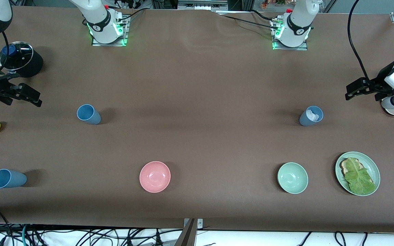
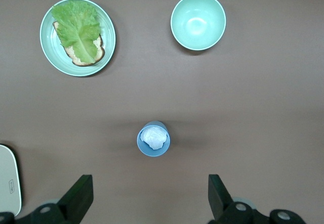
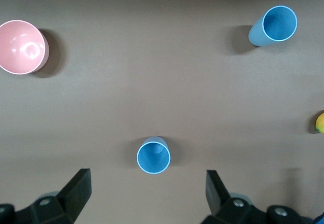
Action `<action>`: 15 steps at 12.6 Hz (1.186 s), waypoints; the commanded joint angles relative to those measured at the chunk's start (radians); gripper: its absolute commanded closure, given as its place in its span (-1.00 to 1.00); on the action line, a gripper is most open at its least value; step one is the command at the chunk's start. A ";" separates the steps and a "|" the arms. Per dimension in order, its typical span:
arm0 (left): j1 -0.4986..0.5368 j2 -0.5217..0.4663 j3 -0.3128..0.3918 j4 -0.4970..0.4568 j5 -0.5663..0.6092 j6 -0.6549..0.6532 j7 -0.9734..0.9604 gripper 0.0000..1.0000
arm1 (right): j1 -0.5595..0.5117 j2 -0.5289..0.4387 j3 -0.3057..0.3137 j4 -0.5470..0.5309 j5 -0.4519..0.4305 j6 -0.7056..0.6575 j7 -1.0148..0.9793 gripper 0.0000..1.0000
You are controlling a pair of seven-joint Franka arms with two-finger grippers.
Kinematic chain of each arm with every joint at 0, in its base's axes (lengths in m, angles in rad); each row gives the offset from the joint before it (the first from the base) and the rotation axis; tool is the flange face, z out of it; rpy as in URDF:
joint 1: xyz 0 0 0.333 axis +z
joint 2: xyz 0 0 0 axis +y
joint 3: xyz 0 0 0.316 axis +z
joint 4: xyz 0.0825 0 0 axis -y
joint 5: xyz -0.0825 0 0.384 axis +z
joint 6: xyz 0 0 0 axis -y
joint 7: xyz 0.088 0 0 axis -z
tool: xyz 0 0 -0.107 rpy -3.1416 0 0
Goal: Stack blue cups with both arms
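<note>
Both my grippers hung with fingers spread wide, holding nothing: left gripper (image 1: 354, 91) and right gripper (image 1: 29, 95), each at its own end of the tabletop (image 1: 197, 85). Three blue cups stood apart: one (image 1: 311, 116) stuffed with white stuff, one (image 1: 88, 114) empty, another (image 1: 8, 178) nearest the camera.

Two upright blue cups (image 3: 153, 155) (image 3: 274, 25), pink bowl (image 3: 21, 47), wide-spread claw (image 3: 147, 196)

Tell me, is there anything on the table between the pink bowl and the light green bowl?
No. In the front view only bare brown table lies between the pink bowl and the light green bowl.
</note>
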 commanded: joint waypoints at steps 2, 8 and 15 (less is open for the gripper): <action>-0.007 -0.017 0.012 -0.017 -0.017 0.007 0.016 -1.00 | -0.008 0.007 0.010 0.024 -0.002 -0.009 0.013 -1.00; -0.006 -0.014 0.012 -0.016 -0.017 0.008 0.017 -1.00 | -0.012 0.007 0.010 0.024 -0.002 -0.011 0.012 -1.00; -0.009 -0.006 0.010 -0.013 -0.018 0.018 0.025 -1.00 | -0.042 0.012 0.010 0.019 -0.001 -0.009 0.013 -1.00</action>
